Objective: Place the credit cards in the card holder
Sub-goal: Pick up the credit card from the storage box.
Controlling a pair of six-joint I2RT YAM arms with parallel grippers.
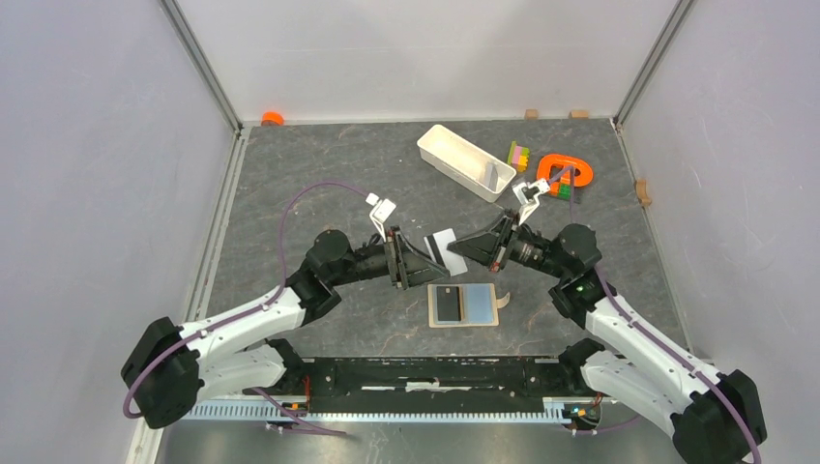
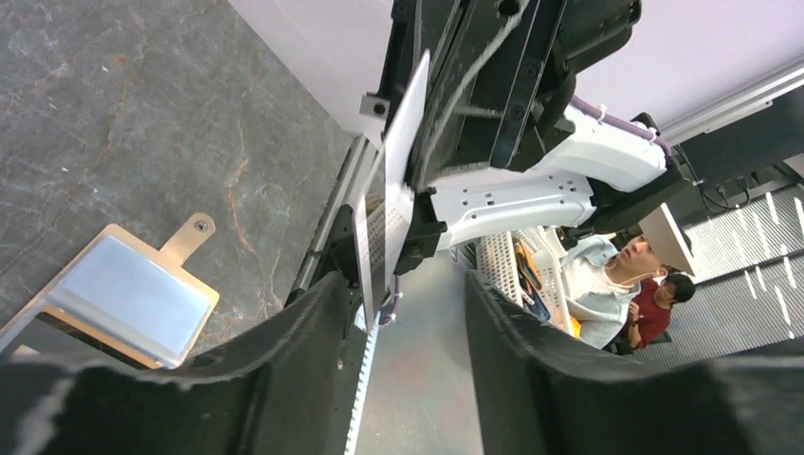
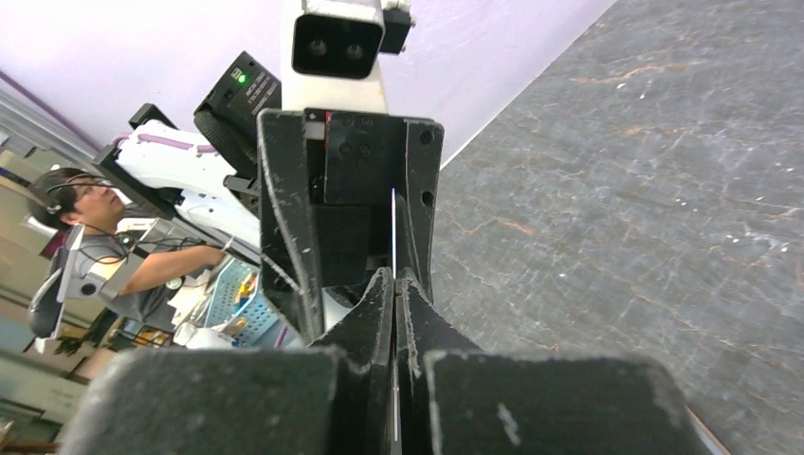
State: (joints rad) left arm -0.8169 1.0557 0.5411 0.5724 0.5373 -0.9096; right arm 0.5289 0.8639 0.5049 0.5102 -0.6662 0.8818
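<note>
Credit cards, status: one black card (image 1: 447, 303) lies on the left half of the open card holder (image 1: 480, 304); whether it is tucked into a slot cannot be told. The other, a pale card (image 1: 445, 242), is held in the air above the worktop (image 1: 319, 164), at 12 o'clock from the holder.

My right end effector (image 3: 394, 294) is clamped tight on the pale card, which its wrist view shows edge-on as a thin line between the pads. My left end effector (image 2: 408, 322) faces it from 9 o'clock with jaws half open and closing; the card's edge sits between its fingertips, contact not confirmed. Judgement: this is a mid-air handover or regrip, to get a hold that suits sliding the card in flat.

The holder lies open, pale lining up, snap tab toward 3 o'clock.

Surroundings: white tray (image 1: 454, 172) at 1 o'clock, coloured blocks (image 1: 519, 155) and an orange piece (image 1: 566, 172) at 2 o'clock, all well apart. Both arms crowd the space over the holder; that is the main obstruction.
</note>
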